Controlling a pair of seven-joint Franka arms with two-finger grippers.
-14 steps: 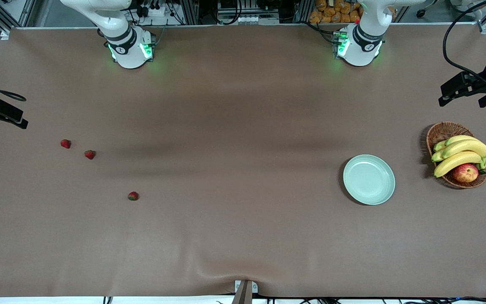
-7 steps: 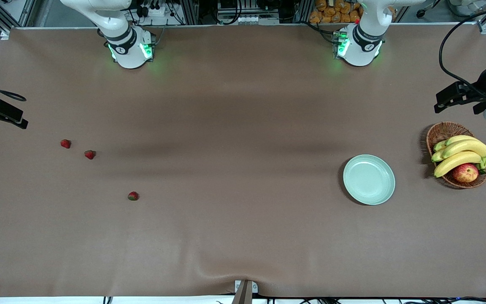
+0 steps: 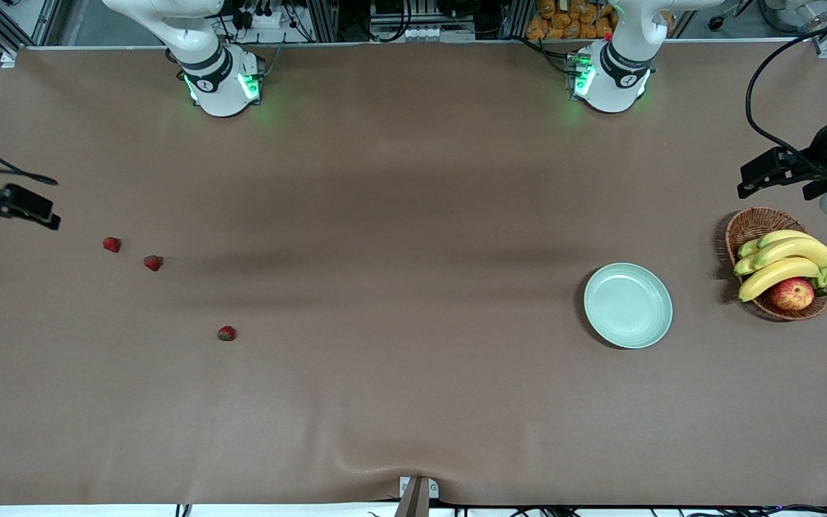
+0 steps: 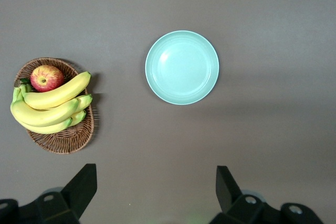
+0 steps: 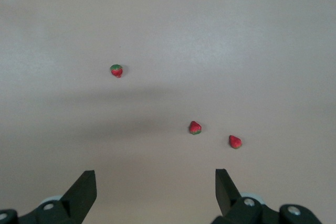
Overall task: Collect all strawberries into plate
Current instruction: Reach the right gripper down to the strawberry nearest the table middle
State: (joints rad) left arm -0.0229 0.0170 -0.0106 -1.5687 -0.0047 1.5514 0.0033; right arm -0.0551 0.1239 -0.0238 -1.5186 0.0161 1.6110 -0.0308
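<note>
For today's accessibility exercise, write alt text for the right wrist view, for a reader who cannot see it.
Three small red strawberries lie apart on a plain brown table, two close together and one off on its own. The right gripper hangs above them, empty, its dark fingers spread wide.

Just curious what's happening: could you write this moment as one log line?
strawberries: three on table, none collected | plate: empty | left gripper: open above table | right gripper: open near strawberries
</note>
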